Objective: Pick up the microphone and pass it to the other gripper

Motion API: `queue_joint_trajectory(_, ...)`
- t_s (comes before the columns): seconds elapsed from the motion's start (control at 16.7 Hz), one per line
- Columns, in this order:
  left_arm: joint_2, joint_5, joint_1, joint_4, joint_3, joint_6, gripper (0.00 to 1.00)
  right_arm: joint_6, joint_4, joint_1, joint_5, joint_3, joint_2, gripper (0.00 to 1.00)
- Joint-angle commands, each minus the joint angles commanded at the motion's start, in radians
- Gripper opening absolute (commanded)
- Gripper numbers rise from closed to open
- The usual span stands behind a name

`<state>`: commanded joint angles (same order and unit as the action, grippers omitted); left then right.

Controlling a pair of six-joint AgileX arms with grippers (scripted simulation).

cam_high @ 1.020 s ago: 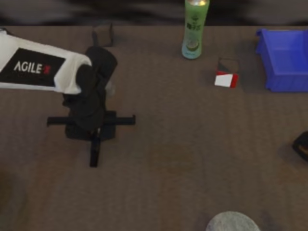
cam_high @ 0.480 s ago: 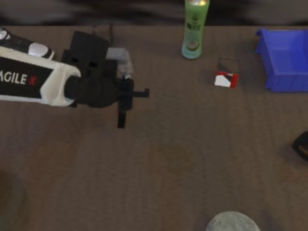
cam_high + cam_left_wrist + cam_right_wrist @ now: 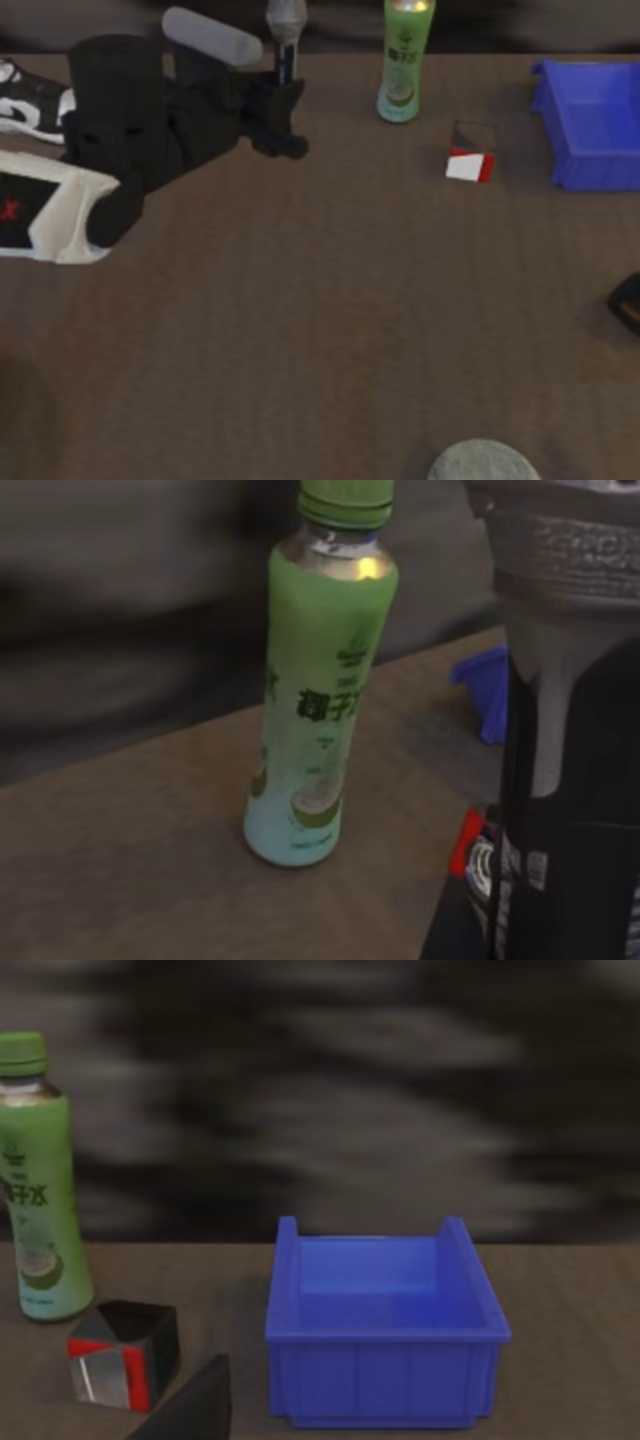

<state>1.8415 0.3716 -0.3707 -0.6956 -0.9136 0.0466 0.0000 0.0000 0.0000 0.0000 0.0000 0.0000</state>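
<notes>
Brown table (image 3: 330, 330) under the left pincer (image 3: 283, 95), clamped on the upright microphone (image 3: 285, 25); backdrop dark, blurred.

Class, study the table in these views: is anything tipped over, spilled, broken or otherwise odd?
Nothing stands out. The green bottle stands upright with its cap on, the blue bin sits level, and the small red, white and black box rests flat between them. The only thing off the table is the microphone, held head-up in the left gripper.
</notes>
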Motion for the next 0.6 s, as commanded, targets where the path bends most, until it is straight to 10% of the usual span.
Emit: queue_joint_trajectory(0.6,-0.085,0.070,0.006,-0.198,0.059,-0.064,0.00,0.000,0.000,0.000,0.000,0.000,0.000,1.00)
